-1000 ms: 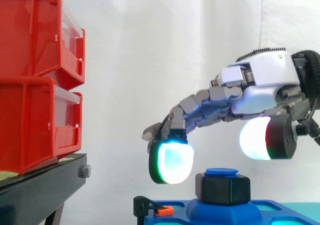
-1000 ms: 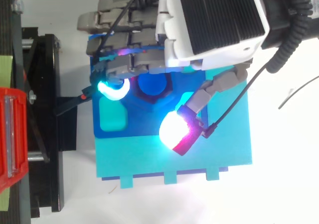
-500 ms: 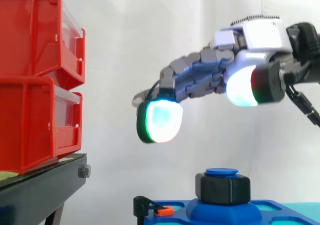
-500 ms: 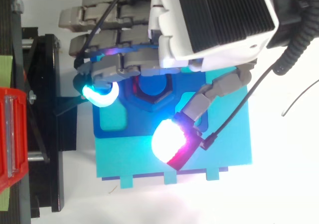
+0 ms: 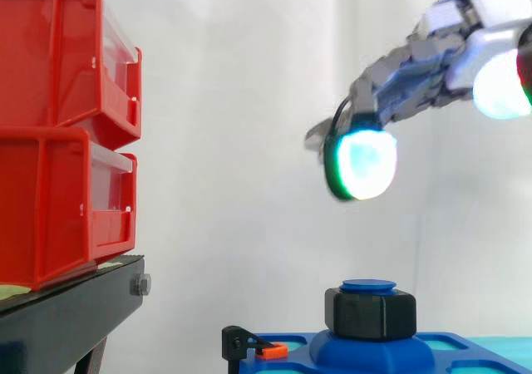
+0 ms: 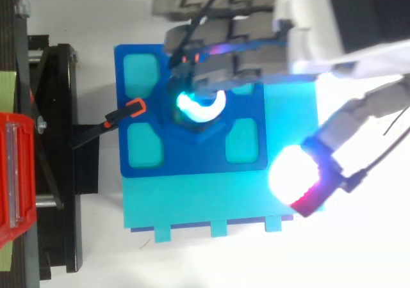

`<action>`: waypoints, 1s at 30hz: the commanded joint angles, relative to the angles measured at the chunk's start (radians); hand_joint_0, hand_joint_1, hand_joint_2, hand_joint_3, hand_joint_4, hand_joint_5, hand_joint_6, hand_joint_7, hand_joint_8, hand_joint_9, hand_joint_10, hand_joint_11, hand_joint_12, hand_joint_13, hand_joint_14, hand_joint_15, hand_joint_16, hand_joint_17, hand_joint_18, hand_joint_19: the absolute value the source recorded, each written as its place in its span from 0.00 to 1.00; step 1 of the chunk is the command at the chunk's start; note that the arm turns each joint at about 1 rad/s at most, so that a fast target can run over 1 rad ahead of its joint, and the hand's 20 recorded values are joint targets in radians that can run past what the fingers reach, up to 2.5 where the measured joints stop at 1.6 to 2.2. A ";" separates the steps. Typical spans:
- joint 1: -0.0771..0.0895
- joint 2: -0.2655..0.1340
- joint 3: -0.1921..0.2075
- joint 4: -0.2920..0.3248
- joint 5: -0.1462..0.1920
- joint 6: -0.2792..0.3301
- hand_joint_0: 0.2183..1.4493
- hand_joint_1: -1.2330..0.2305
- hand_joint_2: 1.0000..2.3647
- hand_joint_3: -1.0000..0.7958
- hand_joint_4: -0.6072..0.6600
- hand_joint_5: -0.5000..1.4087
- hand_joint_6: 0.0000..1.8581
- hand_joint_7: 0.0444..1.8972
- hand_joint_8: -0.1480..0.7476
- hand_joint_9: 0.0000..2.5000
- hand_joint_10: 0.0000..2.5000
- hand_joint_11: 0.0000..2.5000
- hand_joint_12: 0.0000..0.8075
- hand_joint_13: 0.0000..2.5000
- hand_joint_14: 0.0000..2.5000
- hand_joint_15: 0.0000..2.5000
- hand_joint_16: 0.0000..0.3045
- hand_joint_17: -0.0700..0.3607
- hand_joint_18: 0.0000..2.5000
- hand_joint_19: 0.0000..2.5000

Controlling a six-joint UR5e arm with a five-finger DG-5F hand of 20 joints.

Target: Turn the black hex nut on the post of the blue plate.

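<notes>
Black hex nut sits on post; hand hovers well above nut, fingers loosely spread, empty. We'd keep drawing back, up and away from the nut.

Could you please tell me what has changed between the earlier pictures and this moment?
The hand has lifted from around the black hex nut and drawn back up toward the side view's right edge, its fingers relaxed and holding nothing. The nut sits as before on the post of the blue plate, and the red bins have not moved.
</notes>
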 commanded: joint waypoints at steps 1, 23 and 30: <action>0.012 0.154 -0.297 0.203 0.063 0.061 0.16 0.55 0.00 0.28 0.65 0.15 0.27 0.43 0.44 0.13 0.00 0.06 0.44 0.03 0.00 0.03 0.21 0.49 0.00 0.11; 0.035 0.256 -0.501 0.321 0.155 0.668 0.17 0.52 0.00 0.28 0.60 0.15 0.27 0.34 0.39 0.11 0.00 0.00 0.41 0.02 0.00 0.02 0.20 0.47 0.00 0.10; 0.034 0.256 -0.503 0.321 0.195 0.840 0.17 0.52 0.00 0.28 0.59 0.15 0.27 0.33 0.38 0.11 0.00 0.00 0.41 0.01 0.00 0.01 0.20 0.47 0.00 0.10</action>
